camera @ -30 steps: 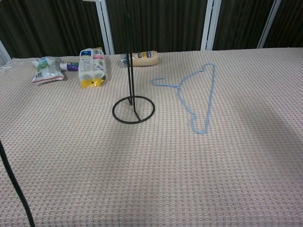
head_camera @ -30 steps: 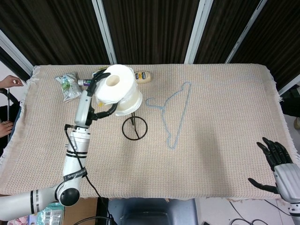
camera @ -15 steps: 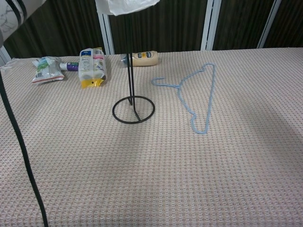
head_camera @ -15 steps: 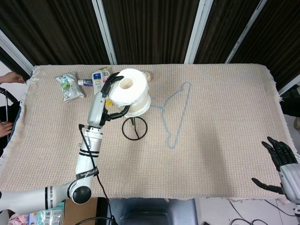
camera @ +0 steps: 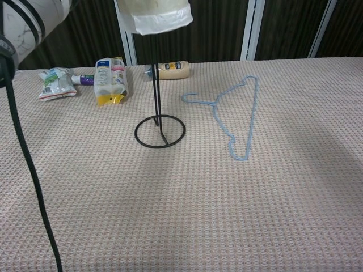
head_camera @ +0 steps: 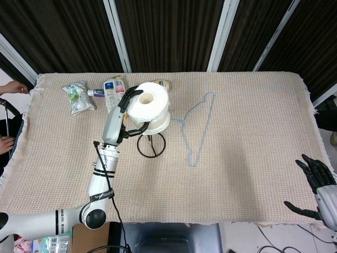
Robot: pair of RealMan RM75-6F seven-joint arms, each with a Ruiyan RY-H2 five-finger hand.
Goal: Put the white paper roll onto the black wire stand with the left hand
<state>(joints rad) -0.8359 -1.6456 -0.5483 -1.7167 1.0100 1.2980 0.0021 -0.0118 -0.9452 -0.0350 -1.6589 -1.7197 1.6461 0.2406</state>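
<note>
Nearest you, at the desk's front right corner, your right hand [head_camera: 317, 182] hangs over the cloth, fingers spread apart and holding nothing.

The desk [head_camera: 253, 147] carries a beige woven cloth. Out in the middle lies a blue wire hanger [head_camera: 196, 129], flat on the cloth, hook end pointing left toward the stand.

Left of the hanger stands the black wire stand [camera: 159, 122]: ring base flat on the cloth, thin upright post rising from it.

Your left arm reaches in from the front left. Your left hand [head_camera: 125, 113] grips the white paper roll [head_camera: 149, 106] from its left side, fingers wrapped partway round the roll's wall. The roll is held up off the desk, its core hole facing up, right over the stand. In the chest view the roll's bottom edge sits at the upper part of the post; whether the post has entered the core cannot be told from either view.

Along the far edge, left to right: a green-and-white packet [head_camera: 77, 96], a small tube [head_camera: 96, 92], a white pack with yellow trim [camera: 110, 80], and a cream-coloured bottle [camera: 173, 69] lying on its side behind the roll.
</note>
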